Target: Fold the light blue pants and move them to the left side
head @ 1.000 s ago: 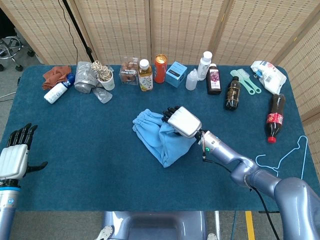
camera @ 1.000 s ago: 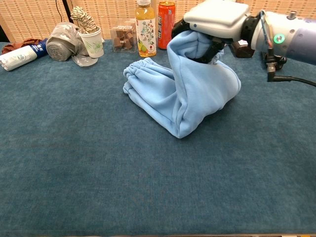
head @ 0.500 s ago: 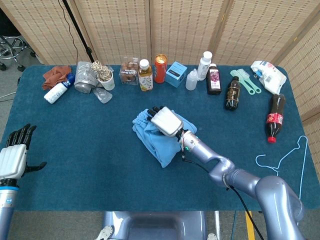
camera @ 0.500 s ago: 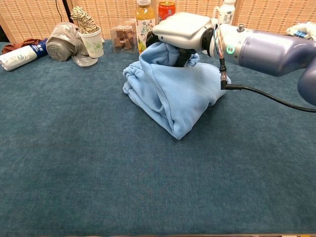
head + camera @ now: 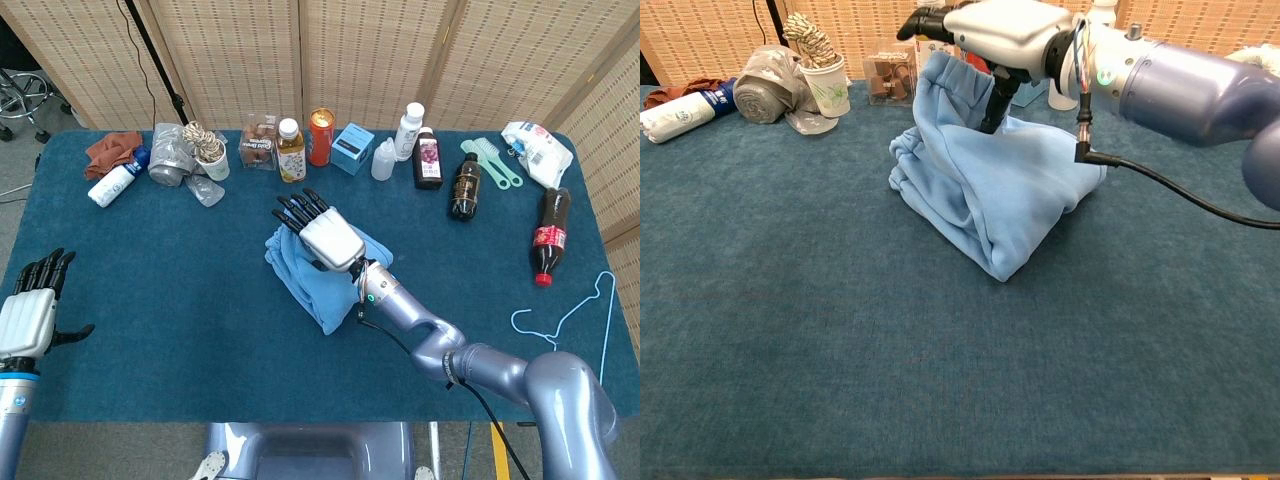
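Over a fold of the light blue pants (image 5: 990,190), my right robot hand (image 5: 325,235) has let go of the cloth, thumb and fingers spread. My left robot hand (image 5: 28,310) hangs released over the desk (image 5: 180,300) edge.

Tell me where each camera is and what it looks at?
Head view: up high, looking down on the table; shows both arms, left hand and right hand.
Chest view: low, looking straight across; shows only the right hand.
Both show the light blue pants and the right hand.

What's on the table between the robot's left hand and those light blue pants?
Nothing: in the head view, only bare blue tablecloth lies between the left hand and the light blue pants.
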`<control>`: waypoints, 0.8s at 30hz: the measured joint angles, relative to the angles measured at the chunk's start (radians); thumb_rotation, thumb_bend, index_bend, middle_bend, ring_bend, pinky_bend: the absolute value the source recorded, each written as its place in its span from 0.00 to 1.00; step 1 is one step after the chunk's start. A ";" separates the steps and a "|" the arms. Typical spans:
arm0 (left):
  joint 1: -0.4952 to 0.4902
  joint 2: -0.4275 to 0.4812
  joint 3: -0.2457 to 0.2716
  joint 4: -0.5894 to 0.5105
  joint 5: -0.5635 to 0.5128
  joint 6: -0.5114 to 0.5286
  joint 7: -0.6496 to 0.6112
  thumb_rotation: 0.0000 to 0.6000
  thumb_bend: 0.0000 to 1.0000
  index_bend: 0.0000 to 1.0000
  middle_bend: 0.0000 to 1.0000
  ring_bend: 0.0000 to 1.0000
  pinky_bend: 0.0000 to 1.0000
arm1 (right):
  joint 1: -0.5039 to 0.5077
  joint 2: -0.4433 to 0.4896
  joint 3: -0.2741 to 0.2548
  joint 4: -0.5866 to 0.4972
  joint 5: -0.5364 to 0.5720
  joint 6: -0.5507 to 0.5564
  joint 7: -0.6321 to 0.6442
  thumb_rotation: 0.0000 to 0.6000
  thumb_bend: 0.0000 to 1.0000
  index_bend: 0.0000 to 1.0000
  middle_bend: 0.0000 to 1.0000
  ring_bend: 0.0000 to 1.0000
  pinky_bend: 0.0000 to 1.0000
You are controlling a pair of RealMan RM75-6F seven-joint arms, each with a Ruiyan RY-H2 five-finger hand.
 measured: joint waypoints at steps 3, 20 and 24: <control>-0.005 -0.005 0.003 0.010 0.019 -0.007 -0.009 1.00 0.12 0.00 0.00 0.00 0.00 | -0.022 0.039 0.015 -0.065 0.017 0.030 -0.026 1.00 0.00 0.00 0.00 0.00 0.00; -0.154 -0.136 0.013 0.337 0.438 -0.025 -0.240 1.00 0.11 0.00 0.00 0.00 0.00 | -0.354 0.463 -0.087 -0.324 -0.021 0.244 0.207 1.00 0.00 0.00 0.00 0.00 0.00; -0.238 -0.161 0.003 0.364 0.493 -0.071 -0.224 1.00 0.09 0.00 0.00 0.00 0.00 | -0.433 0.521 -0.133 -0.307 -0.048 0.292 0.310 1.00 0.00 0.00 0.00 0.00 0.00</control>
